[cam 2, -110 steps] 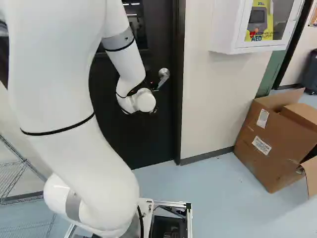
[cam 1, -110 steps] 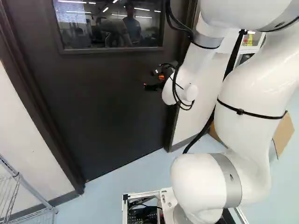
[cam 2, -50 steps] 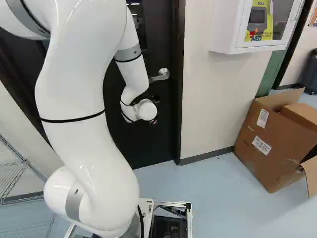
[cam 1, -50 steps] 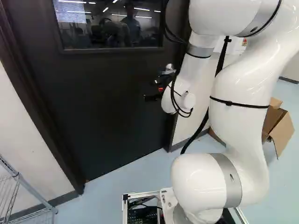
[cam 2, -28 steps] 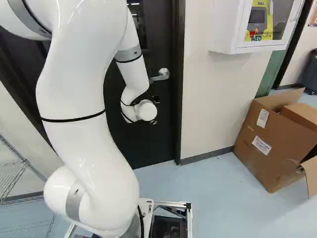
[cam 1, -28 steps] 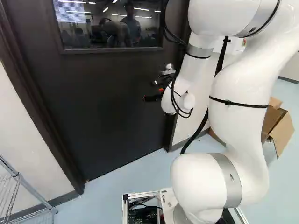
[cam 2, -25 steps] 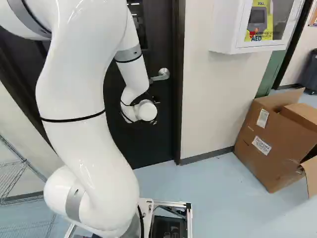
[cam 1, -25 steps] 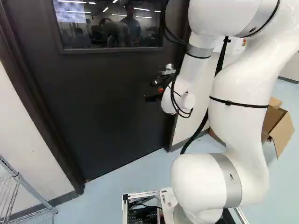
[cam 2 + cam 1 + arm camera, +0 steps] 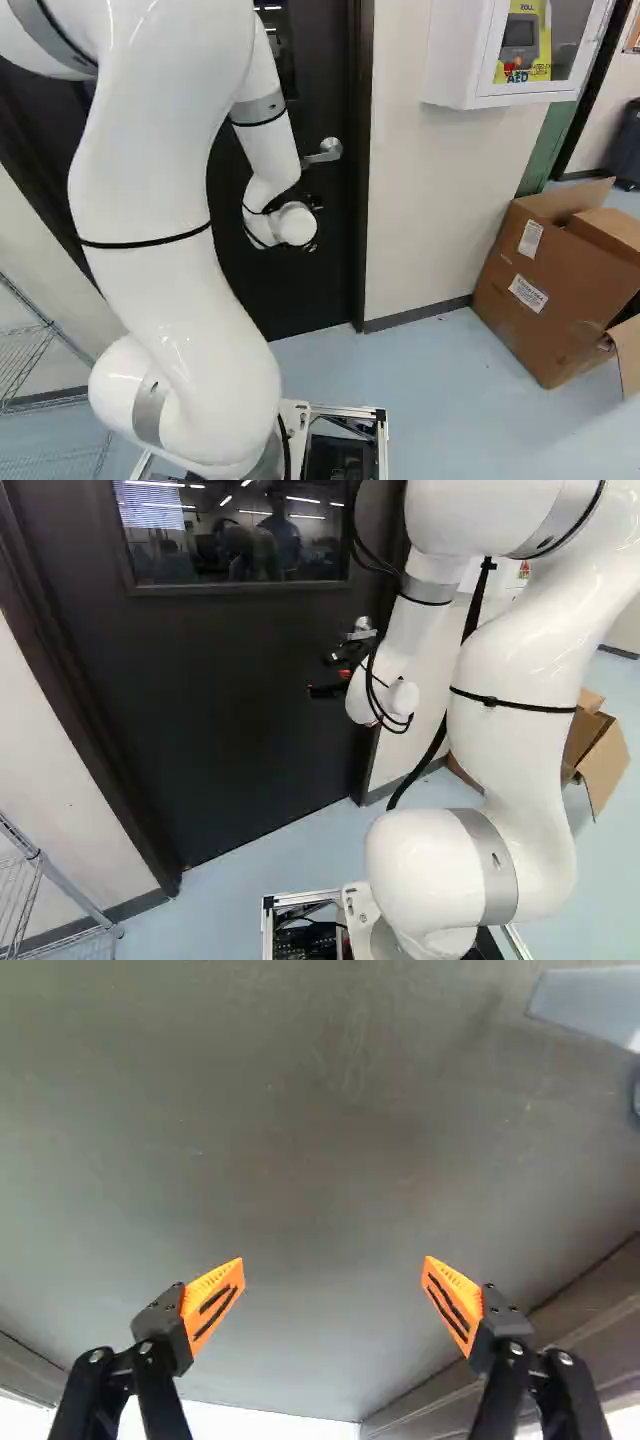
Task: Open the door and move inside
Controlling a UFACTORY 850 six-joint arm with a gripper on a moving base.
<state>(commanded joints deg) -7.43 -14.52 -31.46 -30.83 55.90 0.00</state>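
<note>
Facing a dark door (image 9: 230,720) set shut in its frame (image 9: 361,200), a white arm (image 9: 150,200) holds its gripper (image 9: 322,676) just below the silver lever handle (image 9: 325,152). In the wrist view the gripper (image 9: 332,1270) is spread wide, its orange pads (image 9: 213,1305) well apart, with the door's flat face ahead.

Print runs across a yellow sign (image 9: 540,45) inside the white wall cabinet (image 9: 455,60), and two white labels (image 9: 529,291) sit on the tilted cardboard box (image 9: 540,330).

The door's long axis stands upright. The handle, mounted near the frame on the cabinet side, lies nearly level, its free end pointing away from that side and dipping slightly.

The arm covers part of the door in both base views and part of the handle in the left one. The handle is cut off beside the gripper in the wrist view, the door's top is out of frame, and reflections crowd its window (image 9: 235,535). A wire rack (image 9: 40,890) is cropped at the left base view's edge.
</note>
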